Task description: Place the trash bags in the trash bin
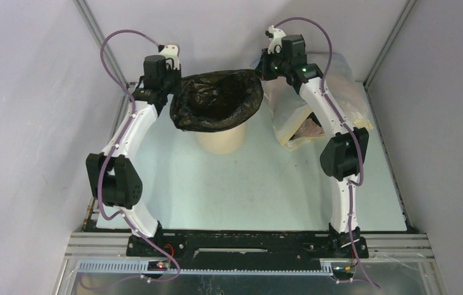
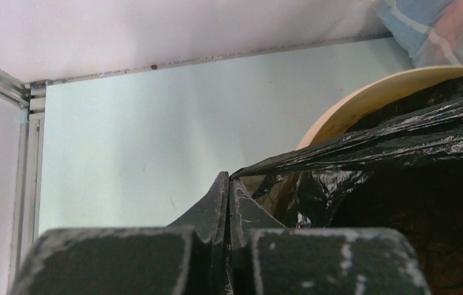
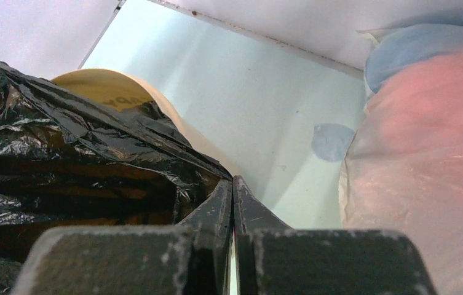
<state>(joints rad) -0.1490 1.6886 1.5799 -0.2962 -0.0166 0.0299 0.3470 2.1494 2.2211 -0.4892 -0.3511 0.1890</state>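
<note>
We see the thin, glossy black crinkled plastic bag (image 1: 216, 101) stretched open between both arms, with its long axis running left to right. The left gripper (image 2: 229, 196) is pressed together on the bag's left rim, and the right gripper (image 3: 233, 196) on its right rim. The round tan smooth-walled bin (image 1: 219, 141) stands directly under the bag, equally near both grippers. We judge the next move should go straight down.

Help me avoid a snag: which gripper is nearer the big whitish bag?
Right. The right gripper pinches the black bag beside the whitish bag; the left gripper pinches it across the bin.
</note>
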